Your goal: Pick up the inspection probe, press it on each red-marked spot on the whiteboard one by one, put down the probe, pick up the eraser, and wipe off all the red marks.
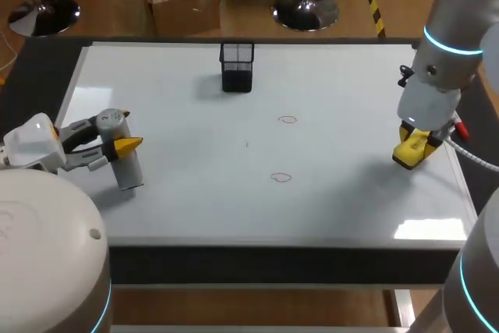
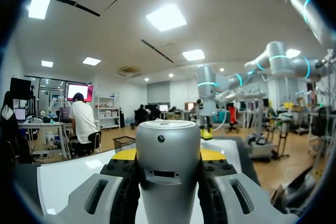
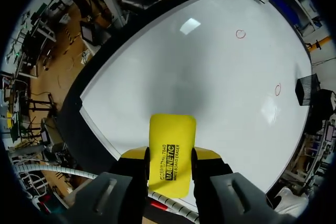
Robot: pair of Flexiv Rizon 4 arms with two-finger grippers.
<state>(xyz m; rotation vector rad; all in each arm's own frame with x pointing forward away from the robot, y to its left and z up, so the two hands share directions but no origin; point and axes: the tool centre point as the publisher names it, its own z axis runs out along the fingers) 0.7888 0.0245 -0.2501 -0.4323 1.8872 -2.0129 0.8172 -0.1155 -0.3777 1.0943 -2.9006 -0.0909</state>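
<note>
Left side of the head view: the left pincer (image 1: pixel 123 147) is clamped on the inspection probe (image 1: pixel 129 171), a silver cylinder standing roughly upright, its foot at or just off the whiteboard (image 1: pixel 195 200), and I cannot tell which. A small dark marking sits on its cap, the number 2. From the left wrist, the left pincer (image 2: pixel 168 155) has the inspection probe (image 2: pixel 168 187) squarely between its fingers, black pads pressed to both flanks and the yellow tips peeking out behind it; there's a small dark rectangular slot on the barrel and a dot near the cap, with no legible writing. Over to the right edge of the head view: the right pincer (image 1: pixel 413 146) grips the yellow eraser (image 1: pixel 408 155) low over the whiteboard, contact unclear. The right wrist confirms the right pincer (image 3: pixel 171 156) closed on the eraser (image 3: pixel 172 137), yellow tips on both long sides, the pad jutting ahead of the fingers, with black lettering running along its face. In mid-frame of the head view, the upper red ring (image 1: pixel 288 120) and lower red ring (image 1: pixel 281 178) lie well apart from both pincers. A black mesh pen holder (image 1: pixel 237 68) stands upper centre, and the counter (image 1: pixel 273 264) shows as a dark front edge.
</note>
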